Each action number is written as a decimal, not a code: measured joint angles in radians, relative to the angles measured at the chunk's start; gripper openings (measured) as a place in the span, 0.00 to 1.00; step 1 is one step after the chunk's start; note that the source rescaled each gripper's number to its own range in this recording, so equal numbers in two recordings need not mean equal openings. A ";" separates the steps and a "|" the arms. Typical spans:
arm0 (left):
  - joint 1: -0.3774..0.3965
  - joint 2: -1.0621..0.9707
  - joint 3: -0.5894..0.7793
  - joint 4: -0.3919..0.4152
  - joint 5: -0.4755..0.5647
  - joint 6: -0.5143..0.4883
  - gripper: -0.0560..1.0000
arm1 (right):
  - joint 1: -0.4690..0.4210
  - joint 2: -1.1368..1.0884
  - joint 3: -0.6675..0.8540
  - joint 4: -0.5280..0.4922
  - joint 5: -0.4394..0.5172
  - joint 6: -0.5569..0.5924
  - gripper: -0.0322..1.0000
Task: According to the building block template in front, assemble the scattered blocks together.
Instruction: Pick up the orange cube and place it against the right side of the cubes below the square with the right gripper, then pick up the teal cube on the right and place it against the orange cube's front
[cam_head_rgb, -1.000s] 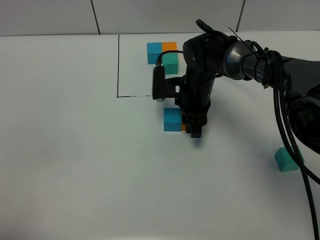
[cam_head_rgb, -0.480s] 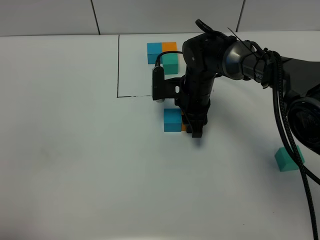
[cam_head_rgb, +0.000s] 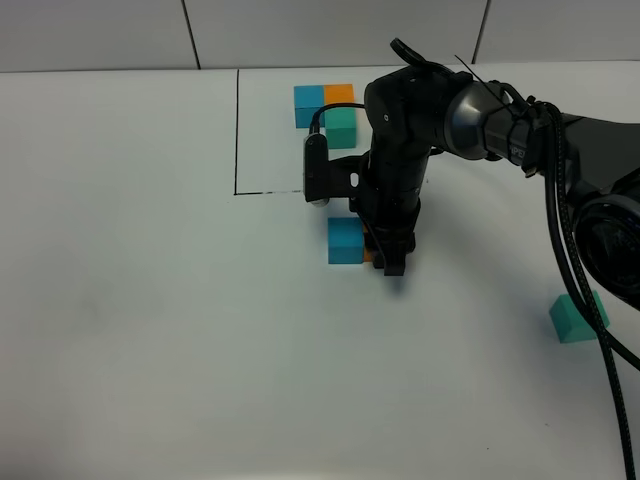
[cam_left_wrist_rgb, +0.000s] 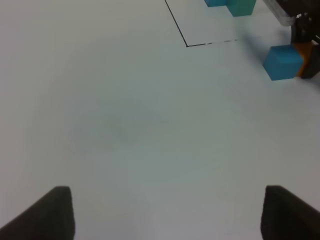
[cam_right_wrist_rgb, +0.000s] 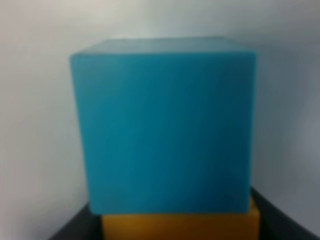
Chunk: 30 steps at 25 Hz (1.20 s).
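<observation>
The template (cam_head_rgb: 330, 110), a small blue, orange and teal-green cluster, lies at the back inside a thin black drawn rectangle (cam_head_rgb: 237, 130). The loose blue cube (cam_head_rgb: 345, 240) sits just in front of that rectangle, with the loose orange cube (cam_head_rgb: 368, 256) touching its right side. My right gripper (cam_head_rgb: 387, 262) points down and is shut on the orange cube. The right wrist view shows the orange cube (cam_right_wrist_rgb: 180, 226) pressed against the blue cube (cam_right_wrist_rgb: 165, 125). The loose teal-green cube (cam_head_rgb: 575, 318) lies alone far right. My left gripper (cam_left_wrist_rgb: 170, 207) is open and empty, and it is out of the exterior high view.
The right arm and its cables (cam_head_rgb: 560, 200) stretch from the right edge across to the middle. The left wrist view shows the blue cube (cam_left_wrist_rgb: 282, 61) and the rectangle's corner (cam_left_wrist_rgb: 187, 45) far off. A tiled wall (cam_head_rgb: 300, 30) borders the white table at the back.
</observation>
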<state>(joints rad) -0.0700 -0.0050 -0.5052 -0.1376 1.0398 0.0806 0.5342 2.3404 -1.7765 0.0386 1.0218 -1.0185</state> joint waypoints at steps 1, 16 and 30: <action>0.000 0.000 0.000 0.000 0.000 0.000 0.70 | 0.002 -0.002 0.000 0.000 0.009 0.006 0.27; 0.000 0.000 0.000 0.000 0.000 0.000 0.70 | -0.138 -0.207 0.174 -0.047 -0.084 0.386 0.96; 0.000 0.000 0.000 0.000 0.000 0.000 0.70 | -0.406 -0.735 0.941 -0.024 -0.397 0.925 0.94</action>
<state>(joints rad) -0.0700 -0.0050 -0.5052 -0.1376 1.0398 0.0806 0.1283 1.6057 -0.8360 0.0146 0.6250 -0.0938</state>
